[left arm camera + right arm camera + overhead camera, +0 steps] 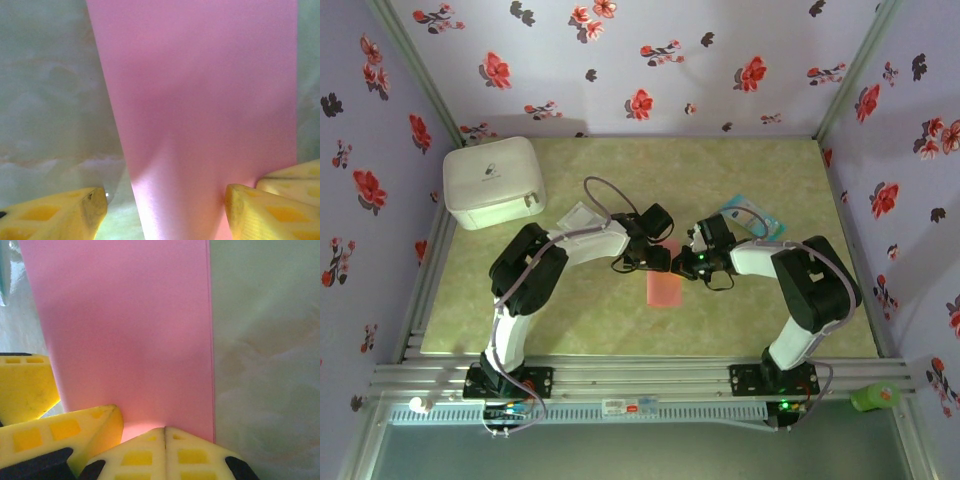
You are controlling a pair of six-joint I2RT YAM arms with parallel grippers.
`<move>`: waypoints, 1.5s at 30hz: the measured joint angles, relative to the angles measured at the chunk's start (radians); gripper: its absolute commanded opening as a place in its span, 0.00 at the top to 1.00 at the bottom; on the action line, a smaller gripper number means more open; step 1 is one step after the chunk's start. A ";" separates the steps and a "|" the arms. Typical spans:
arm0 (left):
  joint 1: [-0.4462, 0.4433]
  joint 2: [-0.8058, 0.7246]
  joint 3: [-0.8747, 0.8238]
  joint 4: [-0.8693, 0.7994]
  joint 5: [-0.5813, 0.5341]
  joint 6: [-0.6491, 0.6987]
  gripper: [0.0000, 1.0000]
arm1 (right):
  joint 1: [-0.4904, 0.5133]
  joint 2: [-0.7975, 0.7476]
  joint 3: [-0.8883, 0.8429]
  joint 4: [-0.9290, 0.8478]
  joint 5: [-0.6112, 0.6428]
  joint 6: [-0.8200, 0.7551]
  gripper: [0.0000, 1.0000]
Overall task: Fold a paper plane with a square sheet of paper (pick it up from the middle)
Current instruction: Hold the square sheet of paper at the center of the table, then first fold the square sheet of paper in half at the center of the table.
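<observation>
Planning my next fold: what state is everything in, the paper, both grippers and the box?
Paper: lying on the table, a narrow strip, apparently folded.
Left gripper: open, straddling the paper.
Right gripper: shut, at the paper's right long side; grip unclear.
White box: closed.

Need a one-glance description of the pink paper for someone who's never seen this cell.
On the green marbled table, look at the centre, where the left claw and right claw meet. The paper is the narrow salmon-pink strip lying at their tips, running toward the near edge. Its neighbours are a pale translucent packet and a teal-and-white packet; it alone is opaque pink.
</observation>
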 measured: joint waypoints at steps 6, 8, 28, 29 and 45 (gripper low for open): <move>0.002 -0.057 -0.079 0.090 0.017 -0.015 0.30 | 0.000 0.000 0.007 -0.013 0.009 -0.010 1.00; 0.010 -0.077 -0.106 0.119 0.016 -0.023 0.30 | 0.001 0.000 0.013 -0.023 0.015 -0.014 1.00; 0.141 -0.330 -0.365 0.462 0.216 -0.145 0.75 | 0.011 0.031 0.127 -0.216 0.079 -0.141 1.00; 0.141 -0.328 -0.367 0.480 0.232 -0.149 0.76 | 0.011 0.031 0.127 -0.217 0.079 -0.141 1.00; 0.113 -0.201 -0.367 0.594 0.381 -0.169 0.81 | 0.011 0.032 0.129 -0.220 0.083 -0.141 1.00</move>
